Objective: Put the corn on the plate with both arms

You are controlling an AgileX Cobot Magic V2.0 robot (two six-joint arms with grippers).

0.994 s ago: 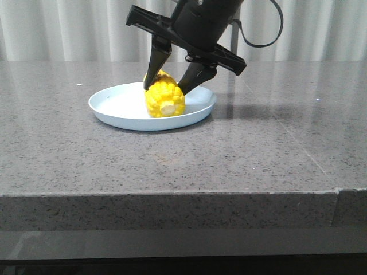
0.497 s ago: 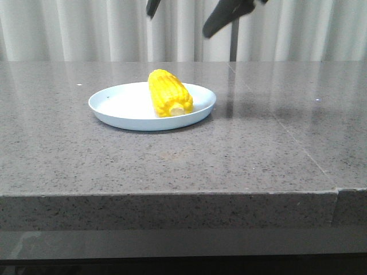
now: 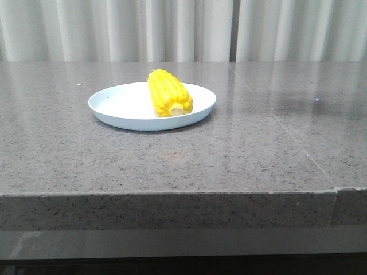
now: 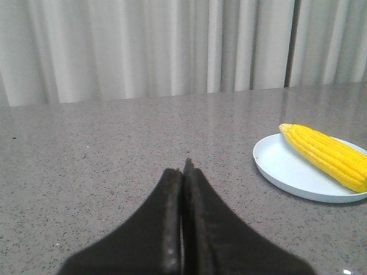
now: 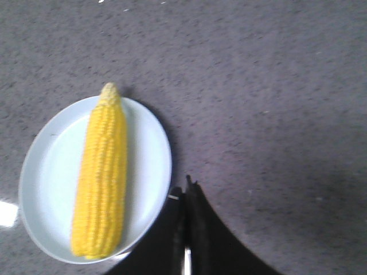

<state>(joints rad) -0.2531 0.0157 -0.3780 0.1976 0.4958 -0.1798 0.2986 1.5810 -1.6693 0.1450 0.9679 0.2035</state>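
The corn (image 3: pixel 168 93), bright yellow with a pale stub end facing the camera, lies flat on the pale blue plate (image 3: pixel 114 106), a bit right of its center.

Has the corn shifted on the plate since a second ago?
No. The corn has not turned against the plate's rim: its stub end still points toward the plate's lower right edge, and it lies free, with no end effector around it.

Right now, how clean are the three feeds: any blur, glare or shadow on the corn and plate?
Front view: sharp; corn and plate evenly lit, with soft curtain reflections on the table. Left wrist view: shut left gripper blurred up close, table behind clear. Right wrist view: soft overall, corn kernels smeared, a bright glare spot at the plate's edge, right gripper dark and fuzzy.
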